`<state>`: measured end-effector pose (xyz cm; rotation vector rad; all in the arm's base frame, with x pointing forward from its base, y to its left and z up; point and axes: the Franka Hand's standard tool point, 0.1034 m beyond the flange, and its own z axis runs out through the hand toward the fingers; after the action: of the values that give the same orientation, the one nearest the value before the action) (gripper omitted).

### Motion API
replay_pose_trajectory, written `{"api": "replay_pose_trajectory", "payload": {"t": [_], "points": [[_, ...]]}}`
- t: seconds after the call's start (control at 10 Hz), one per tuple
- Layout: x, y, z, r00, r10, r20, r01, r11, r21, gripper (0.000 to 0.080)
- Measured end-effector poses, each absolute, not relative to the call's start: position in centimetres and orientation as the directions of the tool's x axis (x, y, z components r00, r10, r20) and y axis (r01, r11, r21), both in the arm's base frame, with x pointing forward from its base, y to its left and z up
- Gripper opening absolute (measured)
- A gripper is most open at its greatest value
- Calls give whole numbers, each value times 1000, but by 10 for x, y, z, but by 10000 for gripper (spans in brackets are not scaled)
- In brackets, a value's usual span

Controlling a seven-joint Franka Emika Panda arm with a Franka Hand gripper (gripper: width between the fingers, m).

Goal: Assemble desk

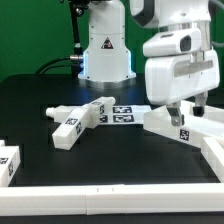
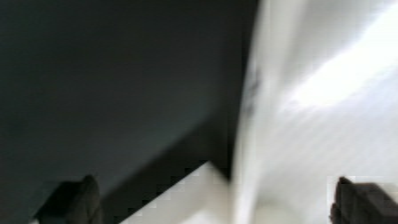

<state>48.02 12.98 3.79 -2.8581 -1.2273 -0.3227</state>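
Note:
The white tabletop panel point(image 1: 190, 135) lies at the exterior view's right, with a square tag on its near rim. My gripper point(image 1: 187, 112) hangs right over it, fingers down at the panel. In the wrist view the gripper point(image 2: 217, 205) is open wide. Both dark fingertips point(image 2: 71, 203) show at the picture's edges, with the blurred white panel point(image 2: 311, 110) between them. I cannot tell whether the fingers touch it. Two white tagged legs point(image 1: 80, 120) lie crossed in the middle of the table. Another leg point(image 1: 6, 162) lies at the exterior view's left edge.
The marker board point(image 1: 122, 113) lies flat just behind the crossed legs. A long white border rail point(image 1: 110, 198) runs along the front and turns up at the exterior view's right. The robot's base point(image 1: 103, 50) stands at the back. The table is black.

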Motion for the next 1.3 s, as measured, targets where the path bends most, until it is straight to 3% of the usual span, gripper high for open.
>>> {"api": "replay_pose_trajectory", "payload": {"t": [0.3,0.5,0.6,0.7,0.8,0.9,1.1,1.3], "points": [[472,132,16,680,705,202,711,-701,57,650],[473,133,18,678,706,204,711,-700,59,650],[473,133,18,678,706,204,711,-700,59,536],[473,133,18,678,706,204,711,-700,59,536],[473,133,18,678,706,203,711,-700,59,363],[473,133,18,678,706,203,711,-700,58,363],[474,133,18,678,706,204,711,-700,59,52],[477,132,29,632,747,206,750,-657,81,52]]}}
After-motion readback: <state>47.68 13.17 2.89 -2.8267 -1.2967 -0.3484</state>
